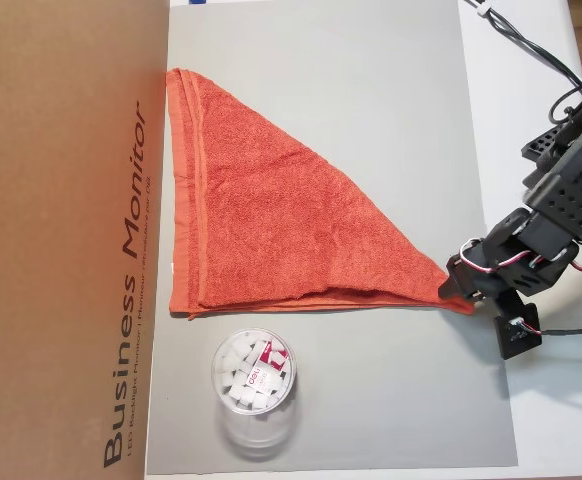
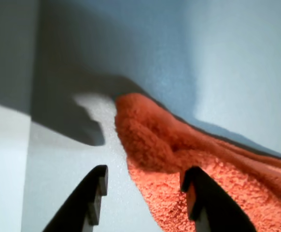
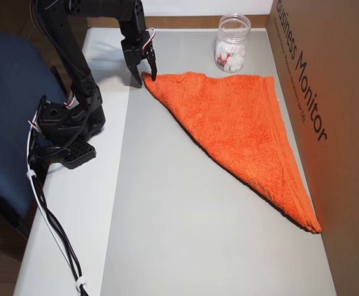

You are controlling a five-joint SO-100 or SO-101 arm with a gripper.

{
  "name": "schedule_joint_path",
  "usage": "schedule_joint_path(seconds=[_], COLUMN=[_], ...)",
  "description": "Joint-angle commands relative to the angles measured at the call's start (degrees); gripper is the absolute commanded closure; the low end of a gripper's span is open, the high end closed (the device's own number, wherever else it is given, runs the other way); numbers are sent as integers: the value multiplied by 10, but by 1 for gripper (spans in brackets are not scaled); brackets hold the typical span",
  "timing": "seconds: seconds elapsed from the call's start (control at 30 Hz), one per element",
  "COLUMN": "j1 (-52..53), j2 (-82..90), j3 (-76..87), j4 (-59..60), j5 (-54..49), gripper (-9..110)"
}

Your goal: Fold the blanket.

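Frankly, the wrist view crops my gripper to two dark fingertips. The blanket lies folded into a triangle on the grey mat, beside a cardboard box and a clear jar. The jaws stand narrowly apart at its pointed corner, one tip touching cloth.

The black, 3D-printed five-joint arm stands at the upper left of an overhead view, its base planted low and its upper links bending over and down. Its black two-finger end effector points downward with its tips low at the surface. In the wrist view the two dark fingers rise from the bottom edge, spread apart with a clear gap between them. In the other overhead view the end effector sits at the right of the frame.
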Motion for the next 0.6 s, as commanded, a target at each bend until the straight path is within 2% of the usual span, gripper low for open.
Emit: schedule_joint_path(seconds=[0.0, 0.17, 0.37, 0.57], j1=[-9, -10, 0, 1], j2=[10, 0, -2, -1], j3=[-20, -16, 11, 28], j4=[-4, -8, -87, -87], j5=[5, 5, 5, 5], gripper=[87, 87, 87, 87])
